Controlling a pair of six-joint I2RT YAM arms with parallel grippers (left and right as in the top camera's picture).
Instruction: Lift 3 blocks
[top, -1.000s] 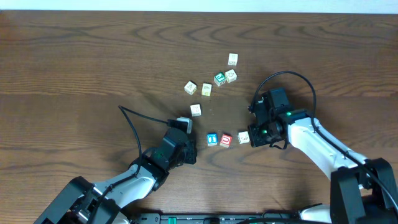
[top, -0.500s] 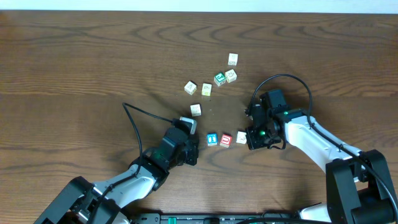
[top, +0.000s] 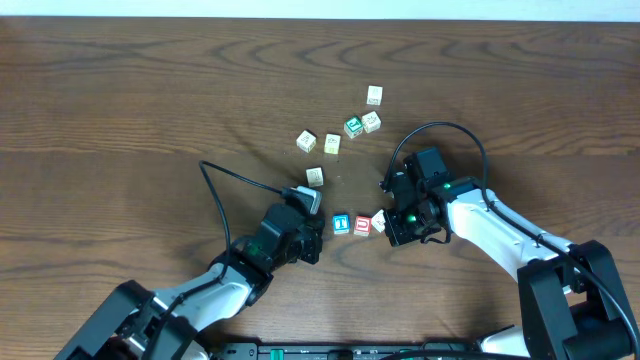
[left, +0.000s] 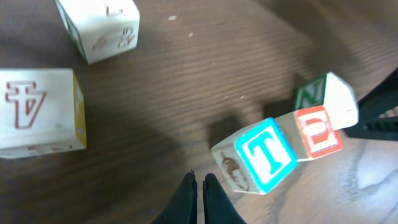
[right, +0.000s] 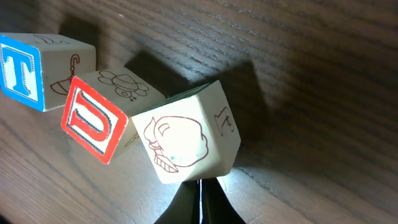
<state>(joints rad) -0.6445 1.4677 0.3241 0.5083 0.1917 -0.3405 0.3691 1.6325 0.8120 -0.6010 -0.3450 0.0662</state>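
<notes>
Three blocks sit in a row on the bench (top: 120, 100), between the two arms: blue block (top: 341, 224), red block (top: 362, 225), cream block (top: 379, 221). The cream block is turned at an angle and sits against the red block. The left gripper (top: 315, 236) is just beside the blue block, its jaws closed and empty. The right gripper (top: 391, 225) meets the cream block's lower edge, its jaws closed on nothing. A green cube (top: 353, 127) and several pale cubes (top: 332, 144) lie well apart, farther back.
</notes>
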